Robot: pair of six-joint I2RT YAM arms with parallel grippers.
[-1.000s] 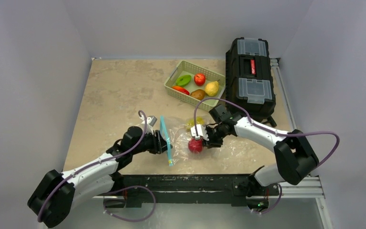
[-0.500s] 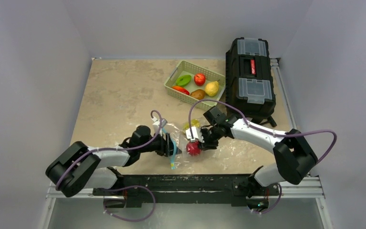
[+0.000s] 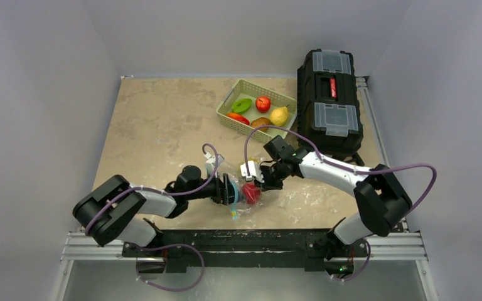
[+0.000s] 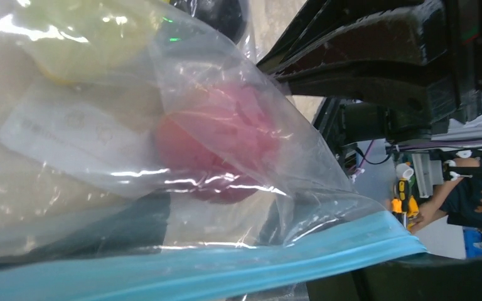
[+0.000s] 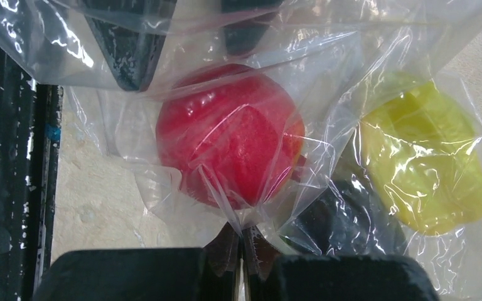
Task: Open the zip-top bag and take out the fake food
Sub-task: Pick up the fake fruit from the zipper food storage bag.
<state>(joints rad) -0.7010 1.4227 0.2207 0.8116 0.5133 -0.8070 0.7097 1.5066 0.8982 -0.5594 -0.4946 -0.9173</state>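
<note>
Right gripper (image 5: 241,243): fingertips pressed together on a fold of clear film, right under the red fruit (image 5: 229,150).
Left gripper (image 3: 228,190): facing the right one across the pouch, with two dark fingers (image 5: 125,50) standing apart as seen through the plastic.
Zip-top bag (image 5: 351,75): crumpled between the two grippers near the front edge of the table (image 3: 157,125). Its teal zip strip (image 4: 226,269) lies on the left gripper's side.
Fake food: inside the bag. The red fruit sits closest to the pinched fold, a yellow-green piece (image 5: 427,169) is beside it, and a dark piece (image 5: 345,219) shows low between the two, all wrapped in glinting film.
Basket (image 3: 226,118): pale green, at the far side of the table and well apart from the bag. It holds green, red, yellow and orange pieces.
Toolbox (image 3: 329,94): black, just beside the basket on its right.
Arms: both reach inward from the near rail and meet at the bag.
</note>
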